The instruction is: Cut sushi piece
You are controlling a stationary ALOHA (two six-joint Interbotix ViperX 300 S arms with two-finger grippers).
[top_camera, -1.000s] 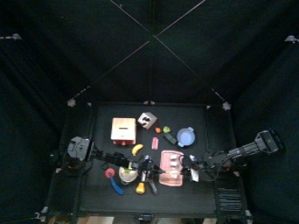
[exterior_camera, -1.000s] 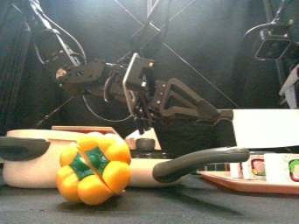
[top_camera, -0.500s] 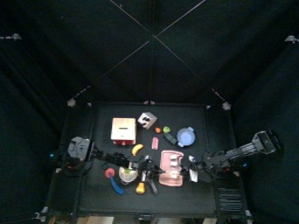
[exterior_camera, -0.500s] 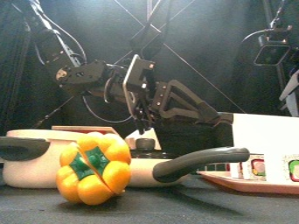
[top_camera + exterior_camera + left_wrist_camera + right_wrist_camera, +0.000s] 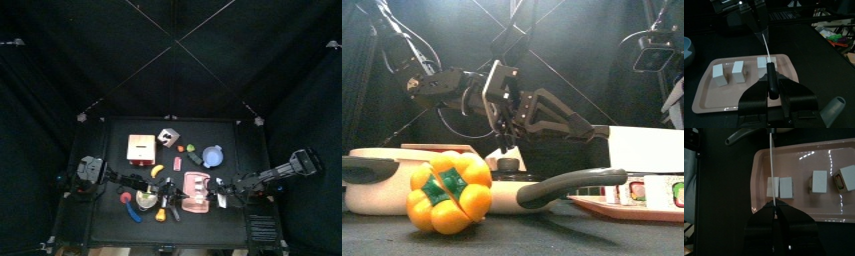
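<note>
The sushi pieces [image 5: 739, 70] lay in a row on the pink tray [image 5: 711, 97], which sat on the surface near the front edge, right of centre in the top view [image 5: 198, 190]. The left gripper [image 5: 771, 89] had its jaws clamped on the dark handle of a knife [image 5: 765, 47], the thin blade reaching out over the tray and on towards the other gripper's jaws in the left wrist view. The right gripper [image 5: 773, 210] had its jaws closed on a thin white blade or rod [image 5: 771, 168] that extended across the tray between two adjacent pieces [image 5: 781, 186]. In the front view a saucepan [image 5: 422, 180] and a yellow pepper [image 5: 448, 192] stood nearest the camera, with the tray [image 5: 629, 204] at the right. The step in hand appeared to be alignment of the blade over a piece, before the cut. The next move would call for a straight downward press through the piece, with the tray kept from sliding.
</note>
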